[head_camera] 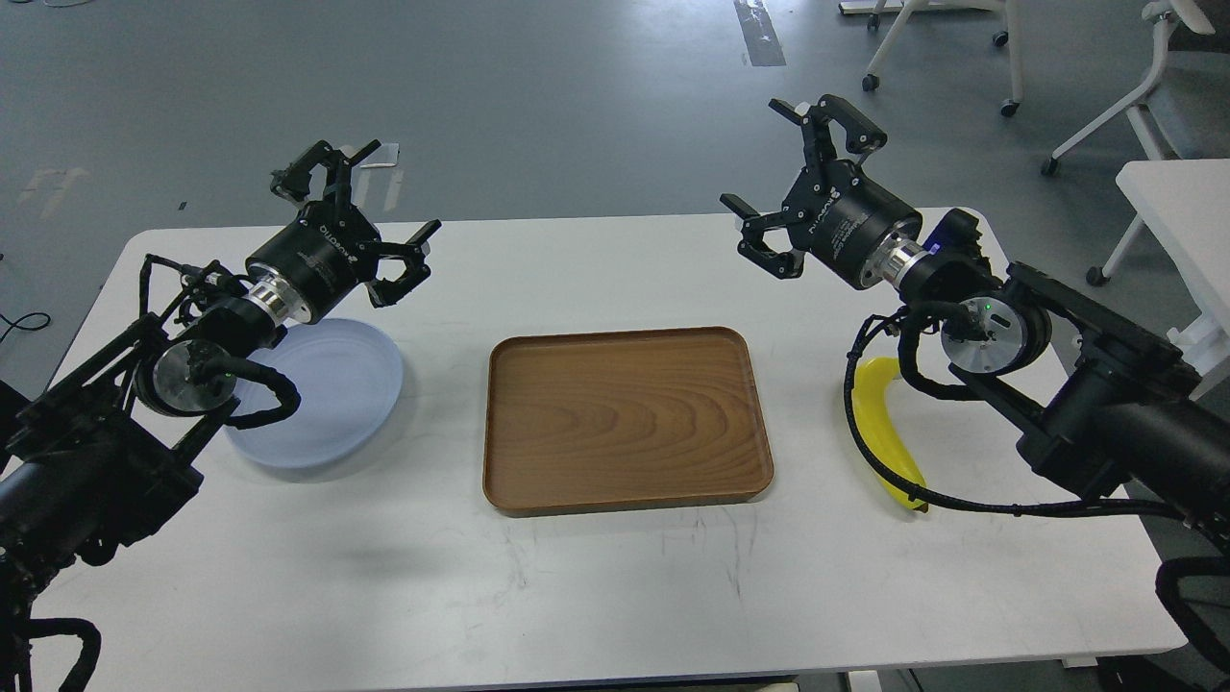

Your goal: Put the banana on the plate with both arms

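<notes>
The yellow banana [882, 432] lies on the white table at the right, partly behind my right arm's cable. The pale blue-grey plate [332, 399] sits at the left, its near-left part hidden under my left wrist. My left gripper [356, 216] hovers open above the plate's far edge, holding nothing. My right gripper [793, 173] is raised and open, up and to the left of the banana, well clear of it.
A rectangular brown wooden tray [627, 419] lies in the middle of the white table [615, 586], between plate and banana. Beyond the table, at the right, stand office chairs [1143, 86] and another white table [1177, 207].
</notes>
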Robot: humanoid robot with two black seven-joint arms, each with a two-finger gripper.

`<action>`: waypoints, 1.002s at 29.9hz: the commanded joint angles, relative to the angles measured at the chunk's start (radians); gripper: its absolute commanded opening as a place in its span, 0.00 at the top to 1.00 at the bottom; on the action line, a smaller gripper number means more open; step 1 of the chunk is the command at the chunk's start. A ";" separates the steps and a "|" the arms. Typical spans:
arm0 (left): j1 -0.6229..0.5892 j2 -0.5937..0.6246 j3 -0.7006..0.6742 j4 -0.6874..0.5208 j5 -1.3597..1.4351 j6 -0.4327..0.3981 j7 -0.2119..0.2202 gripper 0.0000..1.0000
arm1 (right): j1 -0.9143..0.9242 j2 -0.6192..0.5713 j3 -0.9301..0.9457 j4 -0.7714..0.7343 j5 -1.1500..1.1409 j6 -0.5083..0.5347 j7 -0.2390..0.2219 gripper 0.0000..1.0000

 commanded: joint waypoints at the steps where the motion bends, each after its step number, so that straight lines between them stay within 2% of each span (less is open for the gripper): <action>1: 0.002 0.008 0.005 -0.003 0.006 -0.010 -0.015 0.02 | 0.003 0.000 0.000 0.001 0.001 0.002 0.000 0.00; 4: 0.002 0.012 0.013 -0.007 0.011 0.002 -0.003 0.02 | 0.012 -0.008 -0.006 0.001 0.001 0.004 0.000 0.00; 10: -0.003 0.020 0.011 -0.007 0.011 0.011 -0.004 0.02 | 0.013 -0.008 -0.011 0.001 0.000 0.002 0.000 0.00; 22: -0.002 0.032 0.013 -0.041 0.011 0.008 0.043 0.02 | 0.021 0.000 -0.015 -0.007 -0.002 0.002 -0.002 0.00; 30: 0.002 0.058 0.013 -0.067 0.011 0.011 0.045 0.02 | 0.036 0.001 -0.020 -0.016 -0.003 0.004 -0.003 0.00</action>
